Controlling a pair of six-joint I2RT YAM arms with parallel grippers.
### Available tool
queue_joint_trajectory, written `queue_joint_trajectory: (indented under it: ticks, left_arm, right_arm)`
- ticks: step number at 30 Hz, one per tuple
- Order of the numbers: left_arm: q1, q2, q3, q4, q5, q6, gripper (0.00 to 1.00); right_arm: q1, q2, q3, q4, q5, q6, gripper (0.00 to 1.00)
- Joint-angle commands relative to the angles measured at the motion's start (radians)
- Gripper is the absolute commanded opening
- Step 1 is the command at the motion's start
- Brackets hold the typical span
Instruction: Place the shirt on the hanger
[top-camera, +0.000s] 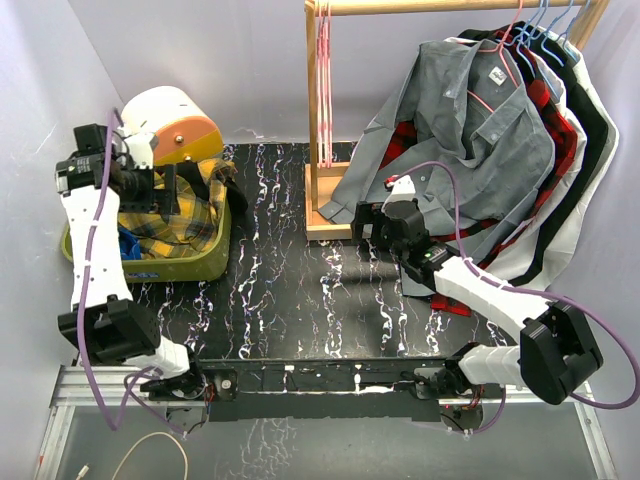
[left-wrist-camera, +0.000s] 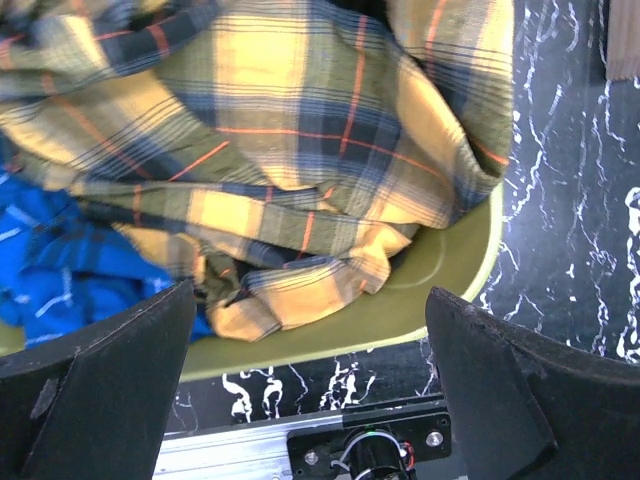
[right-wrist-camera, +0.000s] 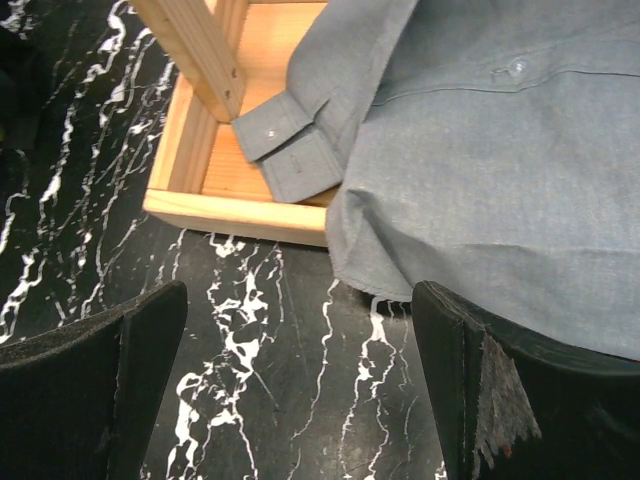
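1. The left gripper (left-wrist-camera: 310, 400) holds its fingers (left-wrist-camera: 100, 380) wide apart with nothing between them. It hangs over the near wall of the olive bin (left-wrist-camera: 455, 280).
2. Straight ahead of those fingers, inside the bin, lies the shirt (left-wrist-camera: 300, 150), a crumpled heap of yellow and dark plaid. Its nearest fold sits in line with the gap between the fingers, just past the tips and not touched.
3. The heap shows no clear long axis, and no collar or shoulder can be picked out. A blue cloth (left-wrist-camera: 60, 260) lies against one side of it, near one finger, so a grasp toward the middle of the plaid would probably avoid it.
4. The right gripper (right-wrist-camera: 300, 400) is likewise spread and empty, over the black marbled table (right-wrist-camera: 250, 330). The hem of a grey shirt (right-wrist-camera: 500, 180) and the wooden rack base (right-wrist-camera: 230, 215) lie just ahead of it.
5. The hanger (top-camera: 323, 90) hangs from the rack's rail beside the left post, seen edge-on as thin pink lines running downward. It is well apart from the bin, across the table.
6. The left arm is plainly nearer the shirt, so the coming move looks like a reach down into the bin. The right arm stands nearer the hanger.
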Motion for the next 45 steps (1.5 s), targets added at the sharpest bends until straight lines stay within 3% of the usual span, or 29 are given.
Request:
queue_joint_trajectory:
  ticks: [1, 7, 13, 21, 29, 36, 39, 41, 43, 45]
  left_arm:
    - [-0.075, 0.036, 0.027, -0.018, 0.037, -0.016, 0.97]
    - [-0.100, 0.121, 0.027, 0.098, -0.063, -0.076, 0.97]
    - [-0.100, 0.196, -0.001, 0.210, -0.167, 0.018, 0.97]
    - [-0.097, 0.391, 0.151, 0.204, -0.120, 0.219, 0.97]
    - [-0.083, 0.572, 0.361, 0.144, -0.158, 0.271, 0.93]
    - [-0.081, 0.549, 0.286, 0.122, -0.145, 0.298, 0.73]
    - [-0.083, 0.525, 0.253, 0.081, -0.131, 0.330, 0.58]
    - [-0.083, 0.510, 0.238, 0.056, -0.127, 0.345, 0.43]
    - [-0.083, 0.495, 0.227, 0.045, -0.138, 0.354, 0.03]
    - [-0.083, 0.478, 0.234, 0.041, -0.153, 0.351, 0.00]
  right_arm:
    - [0.000, -0.048, -0.008, 0.078, -0.062, -0.014, 0.99]
    - [0.001, -0.049, -0.001, 0.037, -0.064, -0.012, 0.99]
    - [0.001, -0.066, -0.014, 0.034, -0.082, 0.009, 0.99]
    - [0.000, -0.062, -0.013, 0.024, -0.110, 0.034, 0.99]
    - [0.000, -0.091, -0.041, 0.018, -0.113, 0.046, 0.99]
    - [0.001, -0.094, -0.048, 0.014, -0.122, 0.048, 0.99]
    - [0.001, -0.084, -0.042, 0.014, -0.140, 0.043, 0.99]
    - [0.001, -0.079, -0.039, 0.020, -0.176, 0.035, 0.99]
    - [0.001, -0.090, -0.051, 0.050, -0.233, 0.032, 0.99]
    - [0.001, -0.118, -0.078, 0.108, -0.300, 0.035, 0.99]
